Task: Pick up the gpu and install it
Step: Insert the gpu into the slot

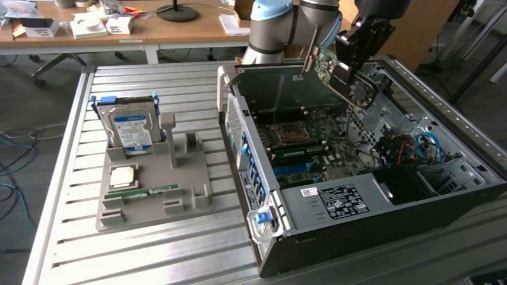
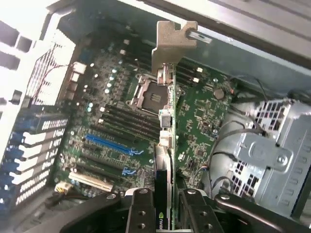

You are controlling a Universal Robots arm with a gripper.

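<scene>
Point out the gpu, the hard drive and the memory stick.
gpu [image 1: 326, 65], exterior view, on its green board.
hard drive [image 1: 130, 131], exterior view, on its blue label.
memory stick [image 1: 142, 190], exterior view, on the middle of its length.

Green gpu [image 2: 172, 145] with pale silver-grey bracket [image 2: 170, 43] in the black gripper [image 2: 165, 213], green motherboard [image 2: 112, 97] beneath it with one bright blue slot [image 2: 109, 144] among black ones, well apart from the gripper a silver hard drive [image 1: 130, 130] with blue-and-white label, grey tray [image 1: 151, 205], silver ribbed table [image 1: 142, 255]
</scene>
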